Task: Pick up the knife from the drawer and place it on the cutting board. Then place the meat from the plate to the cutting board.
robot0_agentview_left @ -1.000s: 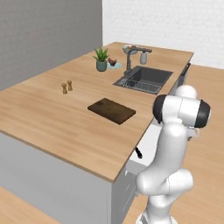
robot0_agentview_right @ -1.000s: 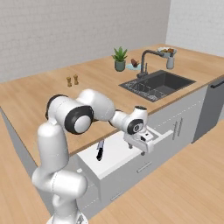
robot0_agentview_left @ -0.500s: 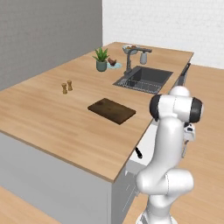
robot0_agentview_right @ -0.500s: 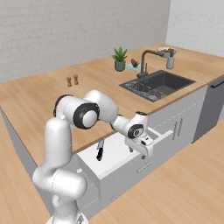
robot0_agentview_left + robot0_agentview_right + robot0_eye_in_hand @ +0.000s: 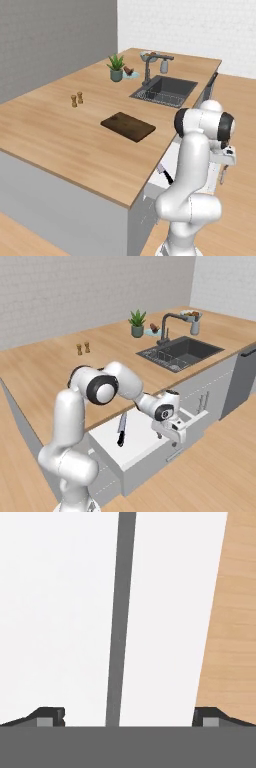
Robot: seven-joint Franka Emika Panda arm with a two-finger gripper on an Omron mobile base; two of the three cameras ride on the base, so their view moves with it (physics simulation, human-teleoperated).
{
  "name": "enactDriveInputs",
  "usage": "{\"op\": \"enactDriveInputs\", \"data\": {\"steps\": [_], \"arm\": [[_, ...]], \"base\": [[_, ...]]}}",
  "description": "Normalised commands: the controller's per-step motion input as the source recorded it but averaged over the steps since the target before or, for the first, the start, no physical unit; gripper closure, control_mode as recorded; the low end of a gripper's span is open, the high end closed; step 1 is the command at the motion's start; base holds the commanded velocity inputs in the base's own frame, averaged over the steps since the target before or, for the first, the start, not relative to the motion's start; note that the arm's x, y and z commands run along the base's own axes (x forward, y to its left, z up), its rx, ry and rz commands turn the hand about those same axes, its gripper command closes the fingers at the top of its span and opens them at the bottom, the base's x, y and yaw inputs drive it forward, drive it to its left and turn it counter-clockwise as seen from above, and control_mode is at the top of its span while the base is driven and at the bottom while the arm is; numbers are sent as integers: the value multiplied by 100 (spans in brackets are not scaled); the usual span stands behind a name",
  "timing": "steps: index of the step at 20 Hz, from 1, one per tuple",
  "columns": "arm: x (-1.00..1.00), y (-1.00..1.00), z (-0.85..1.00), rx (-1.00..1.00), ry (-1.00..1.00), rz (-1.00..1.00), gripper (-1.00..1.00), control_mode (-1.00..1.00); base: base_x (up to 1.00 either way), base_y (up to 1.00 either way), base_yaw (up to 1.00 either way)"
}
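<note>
The white drawer (image 5: 148, 474) stands pulled out under the counter, and the knife (image 5: 121, 430) lies inside it with its black handle toward the front. A bit of the knife (image 5: 166, 174) also peeks out beside the arm. My gripper (image 5: 174, 440) hangs at the middle of the drawer's front edge, open; in the hand view my gripper (image 5: 130, 717) straddles the drawer's front wall (image 5: 120, 612) without touching it. The dark cutting board (image 5: 128, 126) lies bare on the counter. Far back, the meat (image 5: 154, 327) sits on the pale blue plate (image 5: 151, 332) by the faucet.
A potted plant (image 5: 116, 67) and two small shakers (image 5: 76, 99) stand on the tan counter. The sink (image 5: 181, 351) with its faucet (image 5: 167, 326) is at the right, and a fruit bowl (image 5: 190, 314) behind it. Wooden floor (image 5: 232, 622) lies past the drawer front.
My hand has sunk a little lower and outward at the drawer front, and the elbow has swung. The drawer has come out further, and the knife with it.
</note>
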Motion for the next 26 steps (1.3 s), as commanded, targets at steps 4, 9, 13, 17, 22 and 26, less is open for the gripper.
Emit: {"op": "enactDriveInputs", "data": {"steps": [4, 9, 13, 17, 22, 26], "arm": [[-98, -100, -33, 8, 13, -1, -100, -100], [-67, -99, 3, 17, 2, 0, -100, -100], [-44, -34, 63, 10, -13, 0, -100, -100], [-38, 38, 100, 0, -21, 3, -100, -100], [-18, 97, 52, -15, -15, 5, -100, -100], [-6, 100, 0, -24, -18, 11, -100, -100]], "base": [[0, 0, 0], [0, 0, 0], [0, 0, 0], [0, 0, 0], [0, 0, 0], [0, 0, 0]]}}
